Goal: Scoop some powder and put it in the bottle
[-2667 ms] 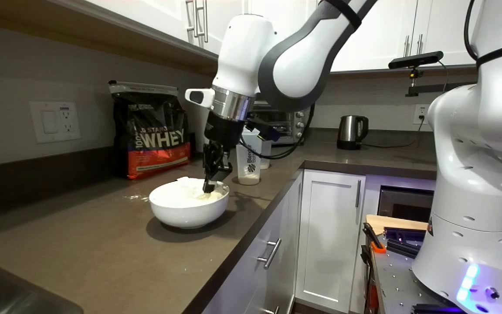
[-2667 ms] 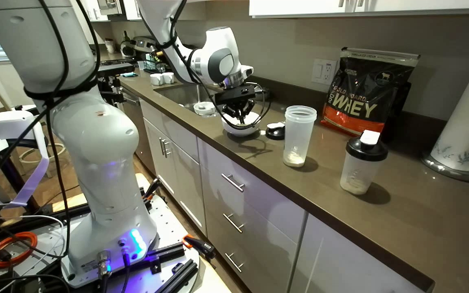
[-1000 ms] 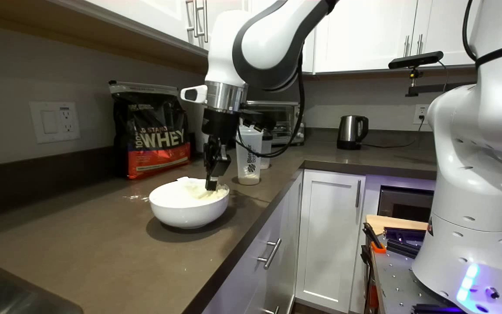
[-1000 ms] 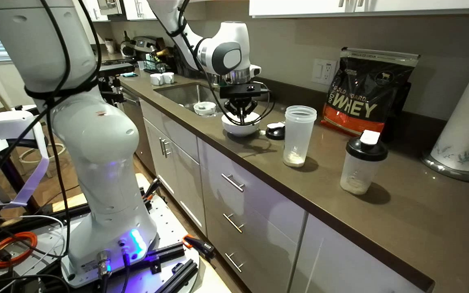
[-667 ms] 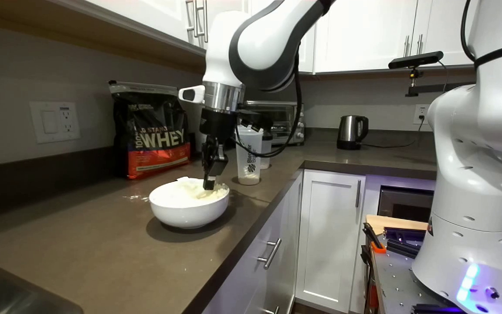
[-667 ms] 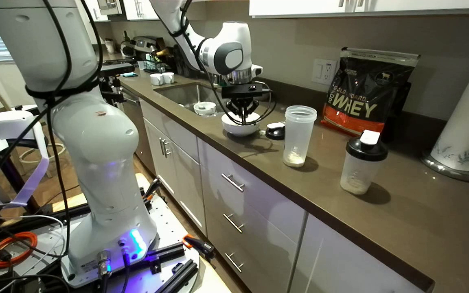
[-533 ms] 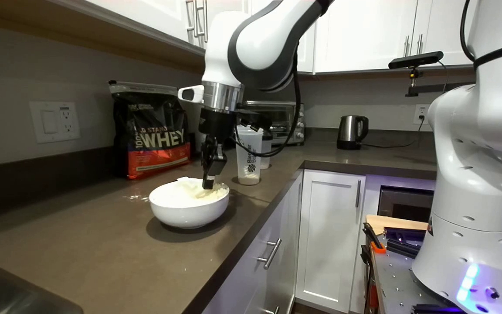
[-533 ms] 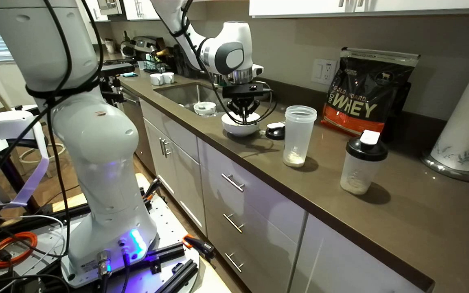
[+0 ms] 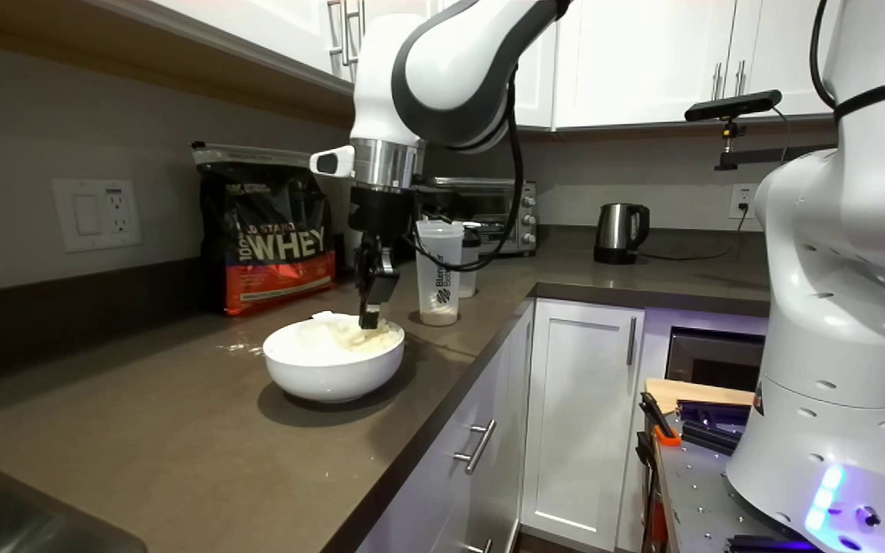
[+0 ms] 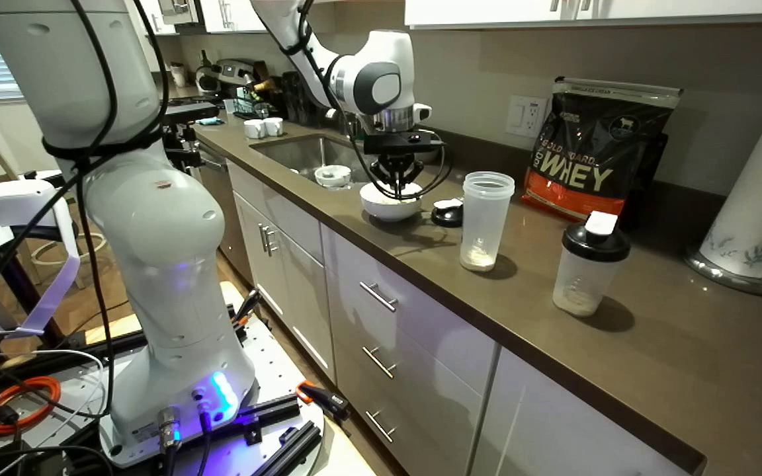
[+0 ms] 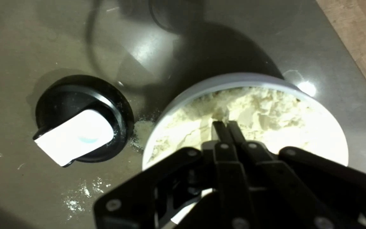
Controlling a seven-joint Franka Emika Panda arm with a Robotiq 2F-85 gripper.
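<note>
The pale powder [image 9: 354, 338] is heaped in a white bowl [image 9: 331, 376] on the counter; it fills much of the wrist view [image 11: 275, 108]. My gripper [image 9: 369, 322] points down over the bowl, its tips at the powder's surface or just above; I cannot tell if they touch. In the wrist view the fingers [image 11: 225, 124] are almost together. A small pale, partly amber bit shows at their tips; I cannot tell if it is powder or a thin held piece. The bottle [image 10: 487, 221], tall, clear and lidless, stands upright with a little powder at its bottom.
A black lid [image 11: 81, 127] lies close beside the bowl, with spilled powder around. A black-lidded shaker [image 10: 586, 284] stands past the bottle. The WHEY bag [image 9: 277, 250] leans at the wall. A paper towel roll [image 10: 758, 205] and a sink [image 10: 301, 155] flank the row.
My gripper has risen slightly from the powder and stands more upright than before. The arm has shifted a little. The bowl and bottle have not moved.
</note>
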